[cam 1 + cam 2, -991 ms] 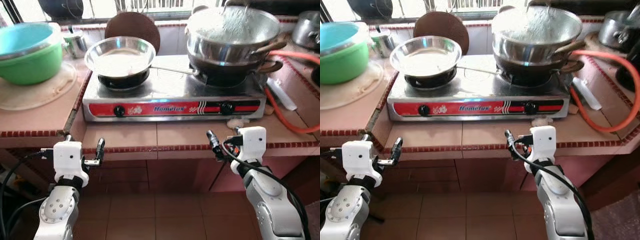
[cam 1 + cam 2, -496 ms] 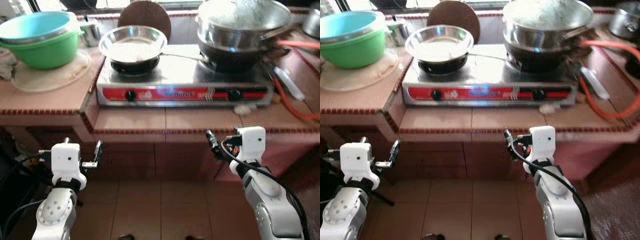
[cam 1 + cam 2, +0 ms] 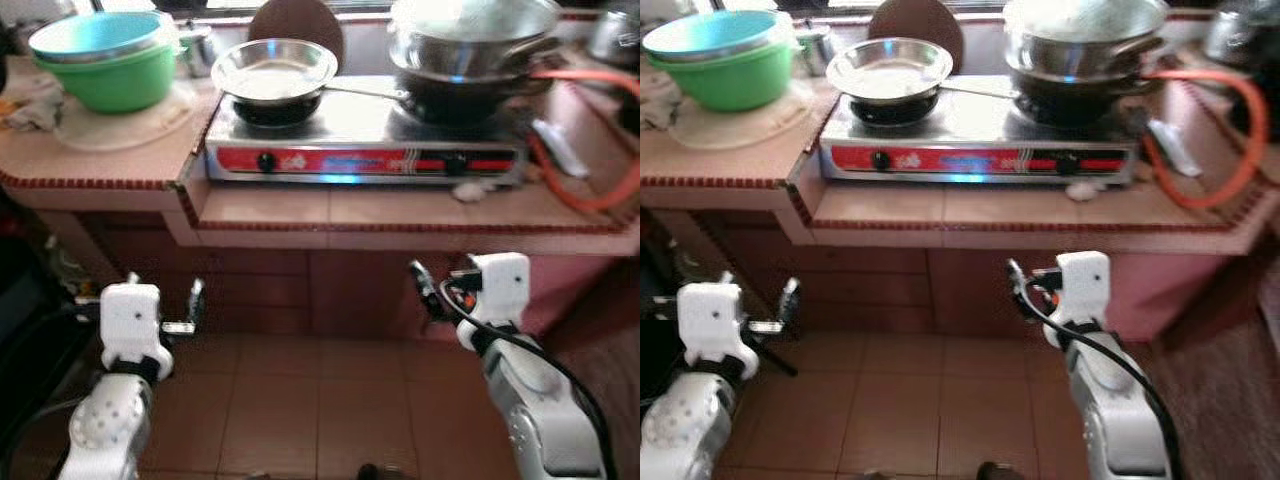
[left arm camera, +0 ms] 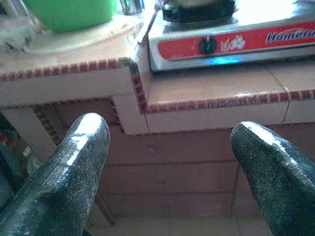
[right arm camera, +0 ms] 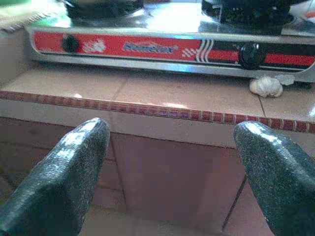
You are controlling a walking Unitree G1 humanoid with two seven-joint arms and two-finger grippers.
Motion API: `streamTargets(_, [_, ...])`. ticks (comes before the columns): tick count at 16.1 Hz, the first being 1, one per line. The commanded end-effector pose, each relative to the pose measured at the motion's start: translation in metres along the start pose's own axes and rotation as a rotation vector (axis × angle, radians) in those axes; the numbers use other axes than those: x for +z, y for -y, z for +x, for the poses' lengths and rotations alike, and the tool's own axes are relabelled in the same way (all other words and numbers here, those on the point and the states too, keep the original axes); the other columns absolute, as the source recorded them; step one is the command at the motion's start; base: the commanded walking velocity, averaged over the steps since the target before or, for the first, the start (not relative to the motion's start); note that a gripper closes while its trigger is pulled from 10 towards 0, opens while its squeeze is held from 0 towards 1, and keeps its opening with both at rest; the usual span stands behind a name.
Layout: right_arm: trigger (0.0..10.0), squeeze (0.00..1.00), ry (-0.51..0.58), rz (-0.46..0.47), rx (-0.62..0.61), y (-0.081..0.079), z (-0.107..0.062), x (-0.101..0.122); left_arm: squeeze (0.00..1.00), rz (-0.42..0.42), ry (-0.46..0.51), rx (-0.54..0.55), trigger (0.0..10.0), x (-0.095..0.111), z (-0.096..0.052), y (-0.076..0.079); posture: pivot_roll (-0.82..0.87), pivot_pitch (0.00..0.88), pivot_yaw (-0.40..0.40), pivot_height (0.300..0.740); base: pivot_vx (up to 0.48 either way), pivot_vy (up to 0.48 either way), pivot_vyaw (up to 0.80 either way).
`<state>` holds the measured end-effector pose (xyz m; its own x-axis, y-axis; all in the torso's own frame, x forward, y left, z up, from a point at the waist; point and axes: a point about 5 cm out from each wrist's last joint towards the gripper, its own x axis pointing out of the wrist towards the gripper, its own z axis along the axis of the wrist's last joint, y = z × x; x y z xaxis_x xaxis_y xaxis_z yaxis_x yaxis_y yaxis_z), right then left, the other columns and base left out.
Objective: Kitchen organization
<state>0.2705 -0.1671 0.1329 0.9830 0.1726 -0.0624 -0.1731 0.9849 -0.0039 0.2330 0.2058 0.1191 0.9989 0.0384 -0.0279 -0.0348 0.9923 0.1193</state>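
Both the left claw (image 3: 196, 302) and the right claw (image 3: 420, 285) are held open and empty below the tiled surface (image 3: 330, 205), where the stove (image 3: 365, 150) is set, the steel pan (image 3: 274, 70) lying nearer the left arm.

Both silver arms were held forward. The left gripper (image 3: 196, 305) and the right gripper (image 3: 422, 290) had fingers spread apart, holding nothing.
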Motion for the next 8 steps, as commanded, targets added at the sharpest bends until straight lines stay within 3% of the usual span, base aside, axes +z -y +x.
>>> streamTargets(1, [10.0,0.0,0.003,-0.005,-0.001,0.0016,-0.0002,0.0016,0.0,-0.005,-0.007,-0.001,10.0,-0.0014,-0.0018,0.0001,-0.12,0.104,0.058,0.74,0.0,0.0,0.0])
streamTargets(6, [10.0,0.0,0.005,0.001,0.001,0.0003,0.0001,0.0019,0.0,-0.047,-0.004,-0.012,10.0,-0.0026,0.0035,0.0005,-0.13,0.097,0.059,0.74,0.0,0.0,0.0])
streamTargets(8, [10.0,0.0,-0.007,0.001,-0.009,0.0007,0.0007,0.0012,0.0,-0.063,0.003,-0.026,10.0,-0.0019,0.0061,0.0015,-0.14,0.093,0.06,0.74,0.0,0.0,-0.63])
